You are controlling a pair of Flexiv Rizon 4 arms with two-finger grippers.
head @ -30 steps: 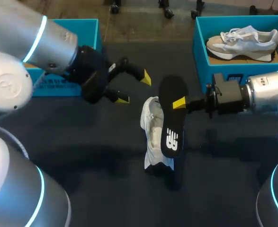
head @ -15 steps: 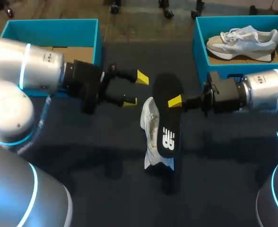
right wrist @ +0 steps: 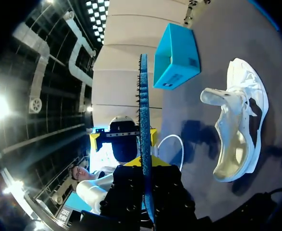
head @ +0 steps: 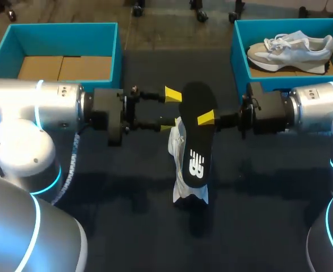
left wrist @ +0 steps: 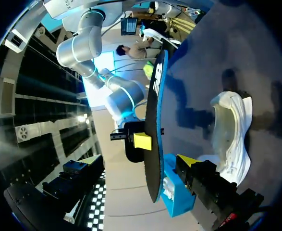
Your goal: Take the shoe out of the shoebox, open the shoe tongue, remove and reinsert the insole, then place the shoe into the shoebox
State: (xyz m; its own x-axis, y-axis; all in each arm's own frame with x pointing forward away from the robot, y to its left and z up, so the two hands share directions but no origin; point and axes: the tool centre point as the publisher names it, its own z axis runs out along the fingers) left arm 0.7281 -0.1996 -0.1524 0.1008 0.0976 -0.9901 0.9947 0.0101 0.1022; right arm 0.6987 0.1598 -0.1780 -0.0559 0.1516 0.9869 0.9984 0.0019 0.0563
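Observation:
My right gripper (head: 207, 119) is shut on a black insole (head: 195, 139) and holds it above the dark table. In the right wrist view the insole (right wrist: 143, 110) shows edge-on between the shut fingers. A white shoe (head: 182, 164) lies on the table under it, partly hidden; its open mouth (right wrist: 237, 139) shows in the right wrist view. My left gripper (head: 170, 107) stands open just left of the insole's upper end. I cannot tell if it touches. The left wrist view has the insole (left wrist: 153, 120) edge-on, with the shoe (left wrist: 232, 130) beside it.
An open teal shoebox (head: 64, 34) with a cardboard floor stands at the back left. A second teal box (head: 239, 56) at the back right holds another pale shoe (head: 291, 48). Both arms reach in level from the sides.
My left arm has swung right and levelled out, bringing its open gripper up to the insole. The right gripper has carried the insole slightly left. The shoe has not moved.

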